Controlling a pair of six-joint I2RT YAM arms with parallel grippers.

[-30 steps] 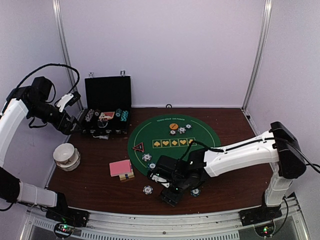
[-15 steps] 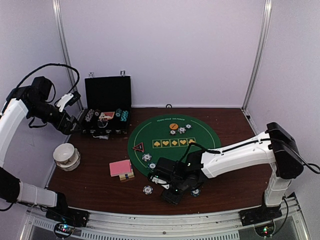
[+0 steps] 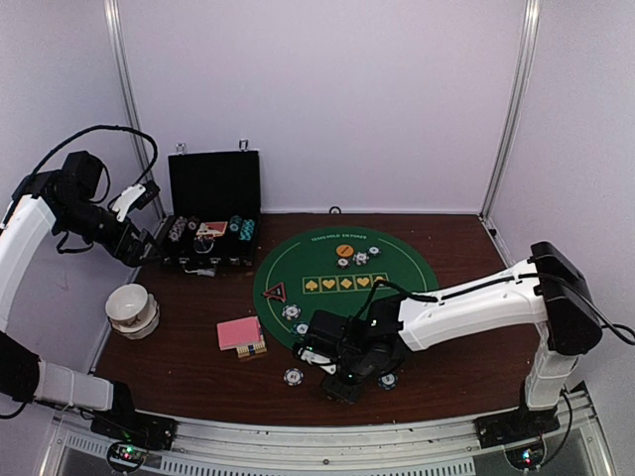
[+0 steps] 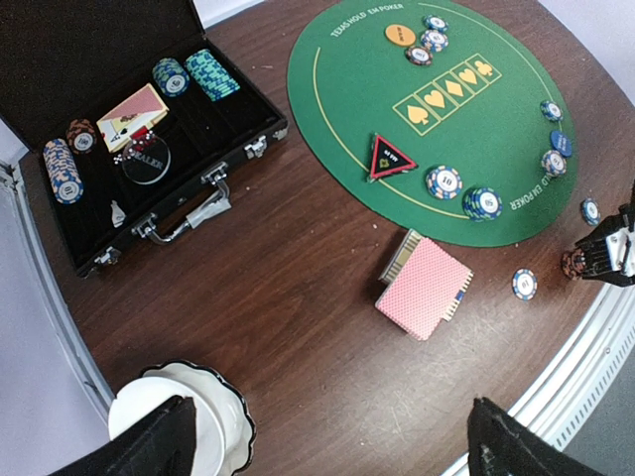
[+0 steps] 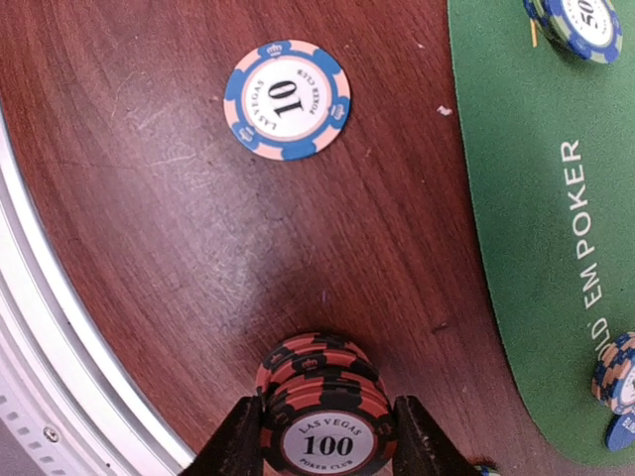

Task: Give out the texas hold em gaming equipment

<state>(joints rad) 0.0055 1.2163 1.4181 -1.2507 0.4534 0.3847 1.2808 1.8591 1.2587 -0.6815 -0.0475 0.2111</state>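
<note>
My right gripper (image 5: 327, 441) is shut on a short stack of red-and-black 100 chips (image 5: 327, 397), held low over the wood near the table's front edge (image 3: 340, 383). A blue-and-white 10 chip (image 5: 287, 99) lies on the wood just to its left (image 3: 293, 376). The pink-backed card deck (image 4: 425, 288) lies left of the green mat (image 3: 397, 268). The red-edged triangle marker (image 4: 389, 157), orange button (image 4: 400, 34), blue button (image 4: 561, 144) and several chips sit on the mat. My left gripper (image 4: 327, 456) is open and empty, high over the table's left side (image 3: 144, 250).
The open black chip case (image 4: 189, 213) with chip rows and a card stands at the back left. A white bowl (image 4: 223, 412) sits at the left edge below my left gripper. The metal front rail (image 5: 60, 377) runs close to the right gripper.
My right gripper has hardly moved and has just closed on the chip stack. The left arm has not moved.
</note>
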